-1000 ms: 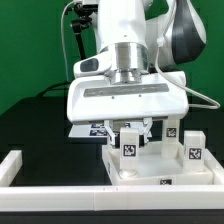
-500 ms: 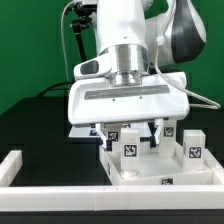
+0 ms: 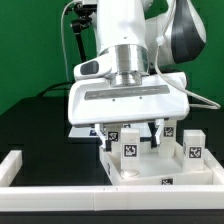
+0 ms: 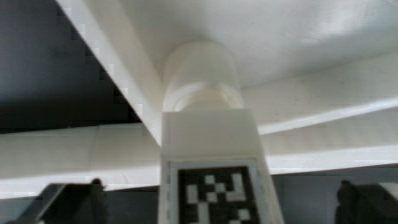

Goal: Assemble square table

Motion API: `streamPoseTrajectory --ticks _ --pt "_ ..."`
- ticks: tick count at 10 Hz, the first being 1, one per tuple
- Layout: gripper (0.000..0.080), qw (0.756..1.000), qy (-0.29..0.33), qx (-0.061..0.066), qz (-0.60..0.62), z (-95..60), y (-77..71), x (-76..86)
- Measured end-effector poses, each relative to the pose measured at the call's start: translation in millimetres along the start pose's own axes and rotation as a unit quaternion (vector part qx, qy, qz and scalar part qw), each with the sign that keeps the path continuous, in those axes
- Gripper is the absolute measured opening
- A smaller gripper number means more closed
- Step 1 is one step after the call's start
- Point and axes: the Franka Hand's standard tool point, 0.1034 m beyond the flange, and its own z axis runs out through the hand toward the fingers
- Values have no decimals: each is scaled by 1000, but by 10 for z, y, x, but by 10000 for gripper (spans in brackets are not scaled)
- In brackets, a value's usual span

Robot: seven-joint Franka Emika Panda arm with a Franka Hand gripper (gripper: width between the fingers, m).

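Two fingers (image 3: pixel 151 133) of the gripper (image 3: pixel 129 134) flank one upright tagged leg (image 3: pixel 129 147) on the square table (image 3: pixel 160 170); jaws parted, leg not clamped.

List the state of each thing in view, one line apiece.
gripper: fingers either side of a leg; it is not clamped.
leg at the gripper: upright on the tabletop.
other legs: upright, free.
tabletop: flat, against the rail.
rail: lying in front.
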Motion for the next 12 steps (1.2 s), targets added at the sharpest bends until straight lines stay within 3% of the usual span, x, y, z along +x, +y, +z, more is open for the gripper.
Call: streamPoseTrajectory --ticks 1,2,3,4,5,6,7,9,12 --pt "649 1000 -3 1 2 1 -4 -6" --pt "649 996 -58 27 61 -20 -134 -19" --pt "649 994 -84 36 65 -165 -169 168" --pt "649 995 -78 18 61 -157 -55 204" --pt "649 992 -110 24 64 -94 -62 94" --pt "649 984 -160 44 63 -89 -93 90" --pt "649 979 -185 51 64 -102 -57 137" --pt "649 958 -265 70 85 -126 -152 59" --pt "649 956 -273 72 83 -101 -135 100"
